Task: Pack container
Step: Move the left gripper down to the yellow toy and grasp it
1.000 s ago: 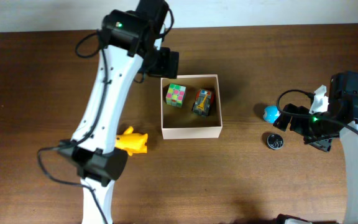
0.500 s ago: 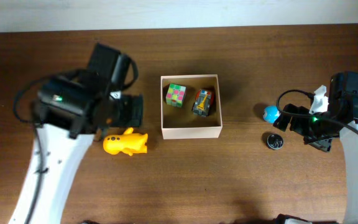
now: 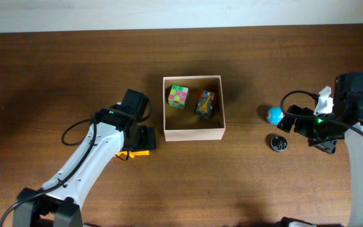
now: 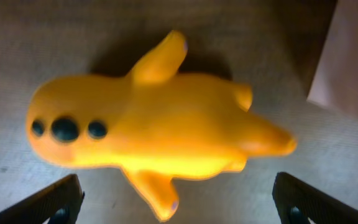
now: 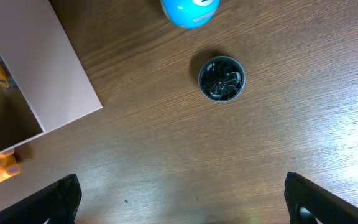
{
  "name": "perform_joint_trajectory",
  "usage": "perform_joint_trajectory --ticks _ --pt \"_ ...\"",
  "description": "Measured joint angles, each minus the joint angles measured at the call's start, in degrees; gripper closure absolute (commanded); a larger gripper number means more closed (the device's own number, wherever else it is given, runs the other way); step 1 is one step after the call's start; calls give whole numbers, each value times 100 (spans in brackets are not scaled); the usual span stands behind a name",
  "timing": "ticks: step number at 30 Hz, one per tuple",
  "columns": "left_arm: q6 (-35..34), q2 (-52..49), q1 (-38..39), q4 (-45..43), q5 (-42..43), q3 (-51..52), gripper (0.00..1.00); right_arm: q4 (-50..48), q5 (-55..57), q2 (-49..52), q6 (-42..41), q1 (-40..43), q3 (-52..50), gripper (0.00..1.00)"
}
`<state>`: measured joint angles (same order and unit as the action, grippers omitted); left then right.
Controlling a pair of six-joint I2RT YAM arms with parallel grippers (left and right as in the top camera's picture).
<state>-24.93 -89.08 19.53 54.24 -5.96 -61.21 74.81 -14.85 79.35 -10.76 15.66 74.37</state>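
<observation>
Left gripper (image 3: 145,140) sits low over the toy (image 4: 160,130), left of centre in the overhead. Jaws wide apart, nothing held. The toy's length runs along the line between the tips, so that span looks tight. Better to turn the wrist and pinch across the thick middle, since fins and tapered tail would likely slip.

Toy: yellow, smooth, glossy, rounded, probably soft plastic.

Box (image 3: 193,133) mid-frame on the table (image 3: 55,75), just right of the toy. Stiff cream card walls, tan floor. Holds a chequered cube (image 3: 178,96) and a printed block (image 3: 205,103); lower edge free.

Right side: glossy blue ball (image 3: 274,115), black finned disc (image 3: 279,143). Right gripper (image 5: 185,205) jaws apart, empty.
</observation>
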Motion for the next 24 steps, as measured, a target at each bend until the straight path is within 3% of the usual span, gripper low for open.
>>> perform_joint_trajectory --ticks 13,14,16,18,24 --pt "-44 -446 0 -909 -240 476 3 0 -2 0 2 0 0 1" --pt "-44 -555 0 -977 -280 476 11 0 -2 0 2 0 0 1" --pt "2 -732 -2 -1117 -354 476 37 2 0 0 2 0 0 1" --pt "24 -815 -4 -1202 -387 476 77 2 -2 0 2 0 0 1" --pt "85 -822 -17 -503 -420 157 90 2 -2 0 0 0 0 1"
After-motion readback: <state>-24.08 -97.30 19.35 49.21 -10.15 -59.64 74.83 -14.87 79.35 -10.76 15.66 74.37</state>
